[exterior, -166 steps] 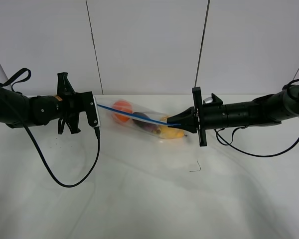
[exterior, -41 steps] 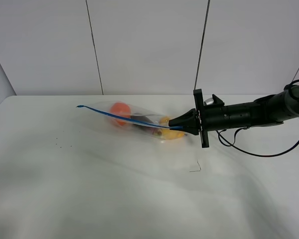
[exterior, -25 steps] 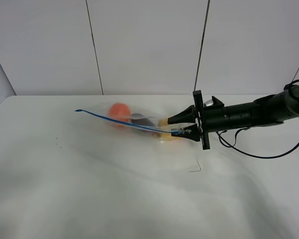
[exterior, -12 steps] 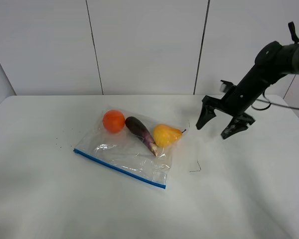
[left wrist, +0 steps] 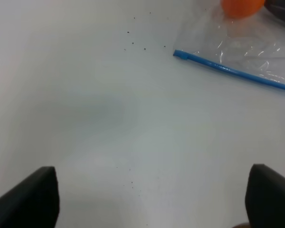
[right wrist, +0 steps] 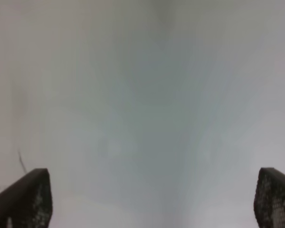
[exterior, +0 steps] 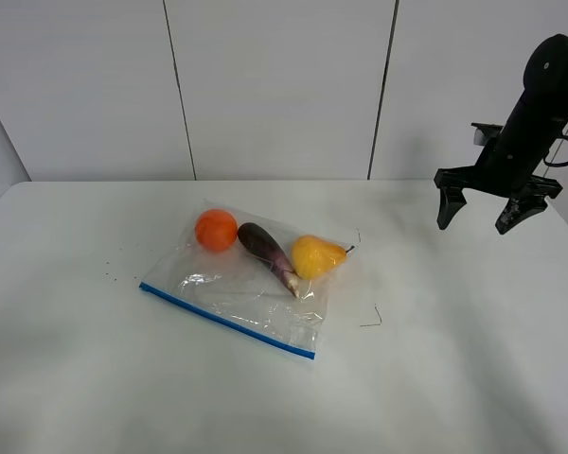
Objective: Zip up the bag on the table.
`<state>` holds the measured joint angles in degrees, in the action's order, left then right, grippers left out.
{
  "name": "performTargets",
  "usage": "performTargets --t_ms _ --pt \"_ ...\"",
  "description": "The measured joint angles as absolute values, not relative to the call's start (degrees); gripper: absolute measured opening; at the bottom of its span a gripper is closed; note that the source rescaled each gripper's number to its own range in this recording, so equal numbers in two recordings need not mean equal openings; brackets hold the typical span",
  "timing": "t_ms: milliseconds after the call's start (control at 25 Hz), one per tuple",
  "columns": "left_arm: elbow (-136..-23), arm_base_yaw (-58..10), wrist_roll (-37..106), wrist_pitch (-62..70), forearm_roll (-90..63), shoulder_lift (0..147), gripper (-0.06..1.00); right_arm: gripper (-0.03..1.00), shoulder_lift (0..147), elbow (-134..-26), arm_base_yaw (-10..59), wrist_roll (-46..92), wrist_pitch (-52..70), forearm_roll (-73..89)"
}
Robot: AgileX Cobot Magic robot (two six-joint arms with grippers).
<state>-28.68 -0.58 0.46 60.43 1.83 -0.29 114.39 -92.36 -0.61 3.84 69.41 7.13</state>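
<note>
The clear crinkly bag [exterior: 249, 291] lies flat on the white table [exterior: 265, 397], its blue zip strip [exterior: 225, 321] along the near edge. An orange [exterior: 216, 230], a purple eggplant [exterior: 266, 254] and a yellow pear [exterior: 314, 256] show through it. My right gripper [exterior: 484, 215] is open and empty, raised at the far right, well away from the bag. My left gripper [left wrist: 149, 194] is open over bare table in the left wrist view, with the strip's end [left wrist: 180, 54] and the orange [left wrist: 242, 7] ahead of it. The left arm does not show in the exterior view.
Small dark specks [exterior: 114, 272] lie on the table left of the bag. A thin dark mark [exterior: 373, 319] sits right of the bag. Grey wall panels stand behind the table. The right wrist view shows only blurred white surface between the fingertips [right wrist: 23, 199].
The left arm let go and left the exterior view. My right gripper opened, released the strip and moved away to the far right. The bag dropped flat on the table.
</note>
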Motion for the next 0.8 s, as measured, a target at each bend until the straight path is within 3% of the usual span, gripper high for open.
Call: performTargets --t_ms 800 --pt "-28.68 -0.58 0.46 60.43 1.83 -0.29 1.0 0.94 69.3 -45.99 -0.61 4.31 67.57 6.46"
